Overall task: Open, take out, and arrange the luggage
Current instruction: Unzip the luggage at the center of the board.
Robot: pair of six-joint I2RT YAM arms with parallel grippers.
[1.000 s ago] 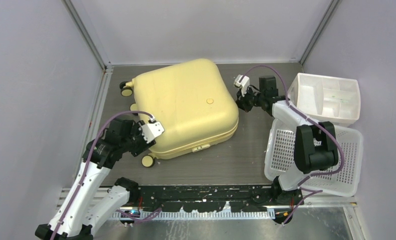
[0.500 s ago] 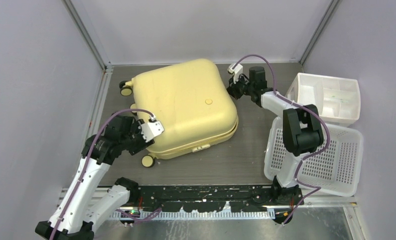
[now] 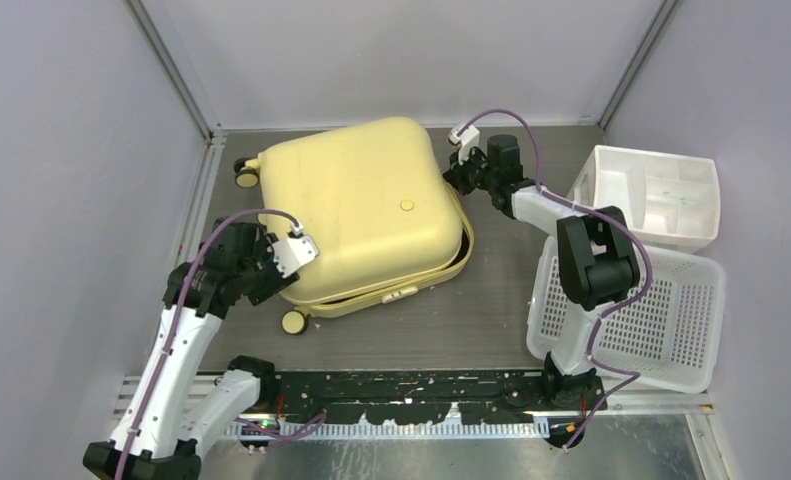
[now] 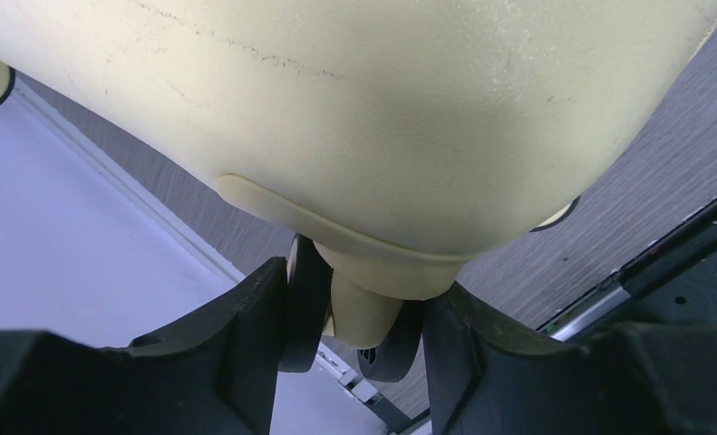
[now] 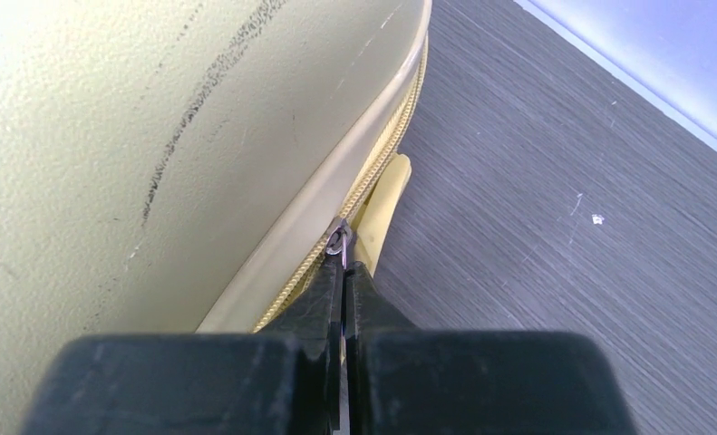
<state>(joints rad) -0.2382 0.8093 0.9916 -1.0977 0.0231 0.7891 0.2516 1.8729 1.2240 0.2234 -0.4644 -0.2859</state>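
The pale yellow luggage (image 3: 361, 205) lies flat mid-table, and a dark gap shows along its near seam. My left gripper (image 3: 274, 272) is at its near-left corner. In the left wrist view the left gripper (image 4: 359, 317) is shut on a caster wheel (image 4: 307, 294), with the black fingers (image 4: 255, 335) pressing both wheel halves. My right gripper (image 3: 458, 176) is at the middle of the luggage's right side. In the right wrist view the right gripper (image 5: 343, 272) is shut on the metal zipper pull (image 5: 339, 240) on the zipper line of the shell (image 5: 155, 136).
A white perforated basket (image 3: 671, 320) lies at the near right, partly under my right arm. A white divided bin (image 3: 661, 195) stands behind it. Grey walls close in the left, back and right. A black rail (image 3: 411, 395) runs along the near edge.
My right gripper has travelled with the zipper pull along the luggage's right side to about its middle. The luggage has shifted a little left and a dark gap has opened at its near seam.
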